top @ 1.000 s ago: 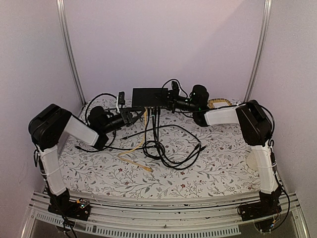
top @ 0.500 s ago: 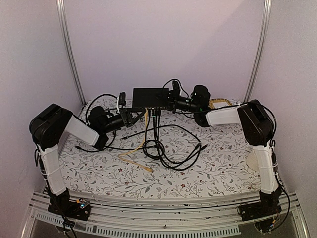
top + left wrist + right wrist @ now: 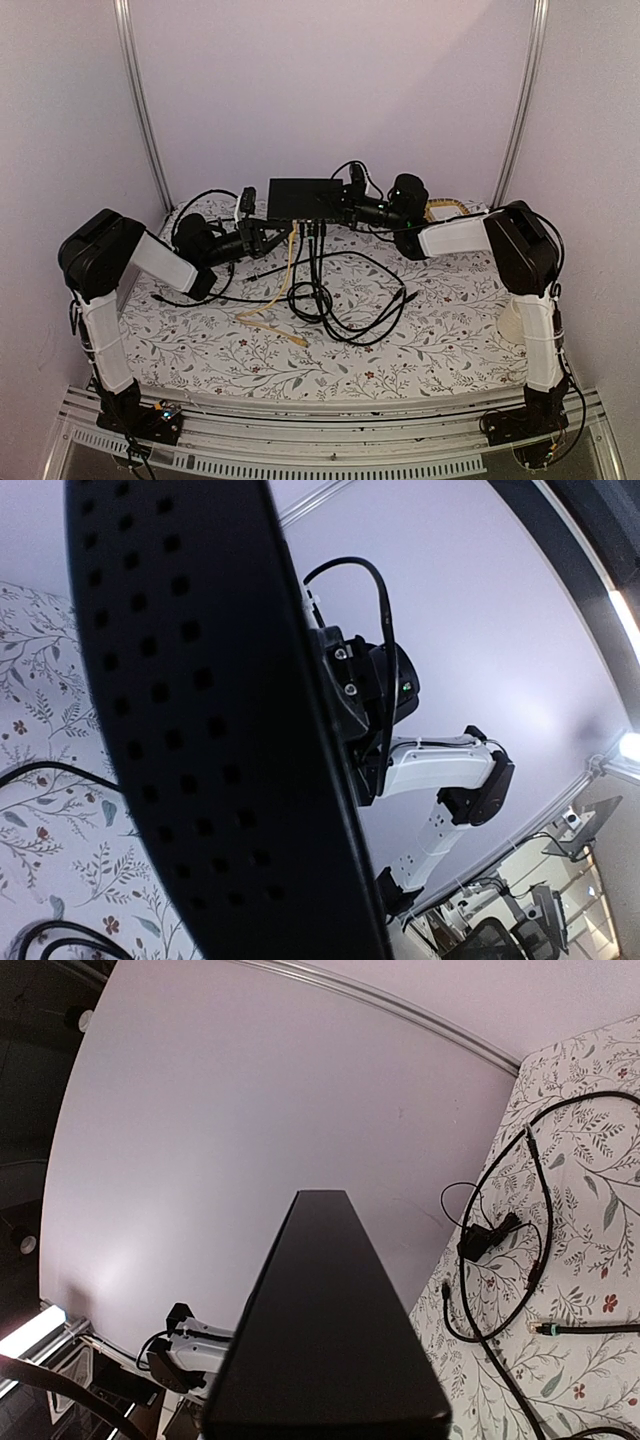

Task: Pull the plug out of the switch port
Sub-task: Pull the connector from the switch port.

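Bracing the switch [image 3: 303, 197] at the table's [image 3: 440, 330] back middle with the right gripper [image 3: 352, 205] clamped on its end, pinching the left gripper [image 3: 270, 236] shut at the ports [image 3: 305, 217], can't tell if on the plug; needing a straight pull next

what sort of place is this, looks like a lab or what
Most likely a robotics lab booth: white panels on aluminium posts enclose a floral-covered table with two bolted arms, and what look like office chairs show beyond.
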Motion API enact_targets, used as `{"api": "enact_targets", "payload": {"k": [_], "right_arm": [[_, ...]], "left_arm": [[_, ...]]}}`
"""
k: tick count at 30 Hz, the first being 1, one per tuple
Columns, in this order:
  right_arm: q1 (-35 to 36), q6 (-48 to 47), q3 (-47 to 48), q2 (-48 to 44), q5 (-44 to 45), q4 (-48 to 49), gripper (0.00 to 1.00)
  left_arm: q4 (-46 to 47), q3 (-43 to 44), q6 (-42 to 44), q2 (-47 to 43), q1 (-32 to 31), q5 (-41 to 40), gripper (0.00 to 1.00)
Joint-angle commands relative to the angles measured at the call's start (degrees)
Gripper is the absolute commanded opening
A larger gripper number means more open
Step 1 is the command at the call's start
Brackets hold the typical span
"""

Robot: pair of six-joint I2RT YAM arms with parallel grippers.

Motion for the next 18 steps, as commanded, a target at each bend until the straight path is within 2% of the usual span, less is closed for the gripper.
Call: {"api": "enact_targets", "payload": {"k": [1, 10, 18], "right_arm": [[-0.52, -1.11, -2.08, -3.38, -10.8, 0.63, 0.07], [-0.53, -1.07, -3.15, -4.2, -8.79, 0.64, 0.02], [-0.7, -0.35, -1.63, -4.31, -2.2, 0.47, 0.02]], "left_arm": [[8.17, 1.1, -0.77, -0.42, 4.08, -2.86, 0.07], [9.0, 0.92, -1.34, -0.08, 3.26, -3.66, 0.04], [7.95, -1.41, -1.27, -0.56, 1.71, -2.29, 0.0]]}}
